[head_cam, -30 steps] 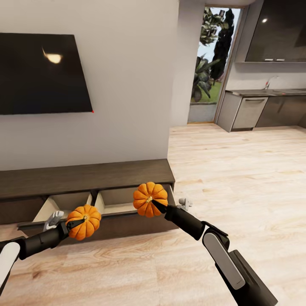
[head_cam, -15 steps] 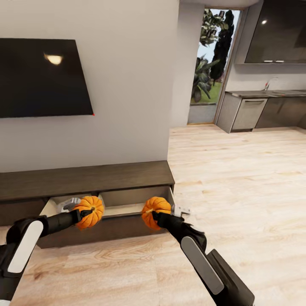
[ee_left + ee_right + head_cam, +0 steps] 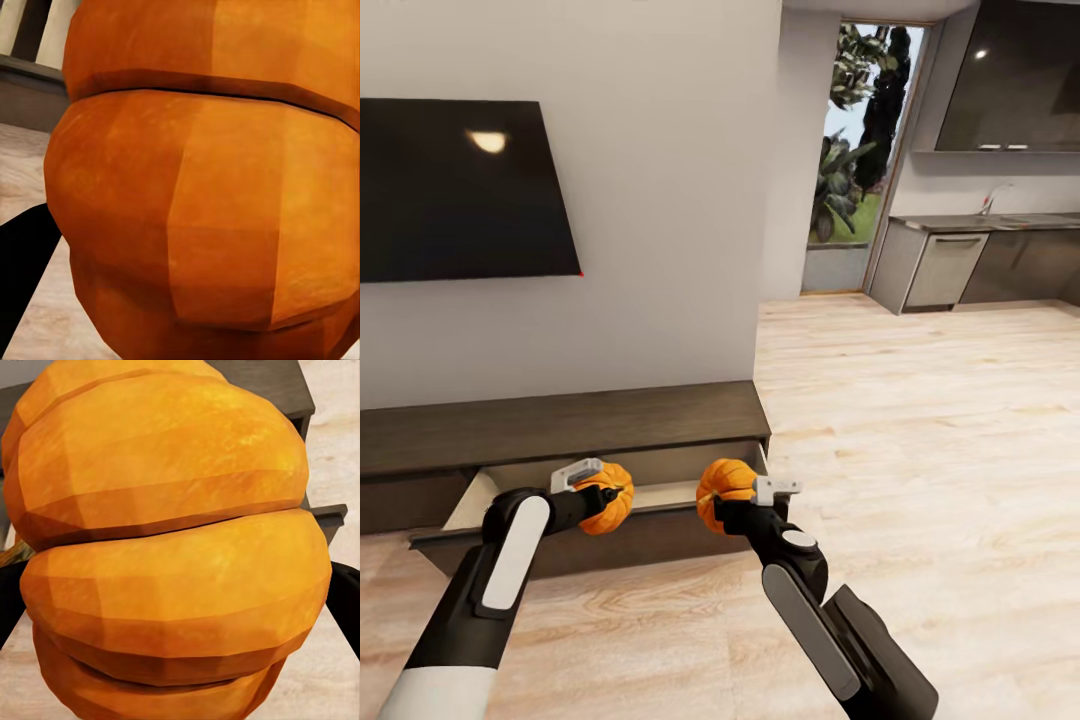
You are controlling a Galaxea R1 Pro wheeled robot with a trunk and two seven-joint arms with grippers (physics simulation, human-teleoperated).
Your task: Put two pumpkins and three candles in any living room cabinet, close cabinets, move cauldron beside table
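The left gripper (image 3: 603, 492) is clamped on the left pumpkin (image 3: 610, 497), which is held over the open left drawer (image 3: 470, 500) of the cabinet (image 3: 560, 425). In the left wrist view, the ribbed orange surface of this pumpkin (image 3: 202, 195) is seen close against the camera, with one dark finger (image 3: 22, 262) at its edge.

The right gripper (image 3: 728, 503) is clenched around the right pumpkin (image 3: 726, 488), which is held at the near front edge of the open right drawer (image 3: 660, 492). Whether this pumpkin is fully over the drawer cavity or just in front of its panel cannot be told. In the right wrist view, this pumpkin (image 3: 172, 547) is seen with the dark cabinet top (image 3: 270, 386) beyond it.

The cabinet stands against the wall below the television (image 3: 460, 190), and both visible drawers are pulled out toward the near side, with pale interiors exposed.

Progress is judged as early. Neither pumpkin has been released, so no item is confirmed stored. Remaining work is judged to be: both pumpkins to be deposited, three candles to be collected and stored, all drawers to be shut, and the cauldron to be set next to the table.
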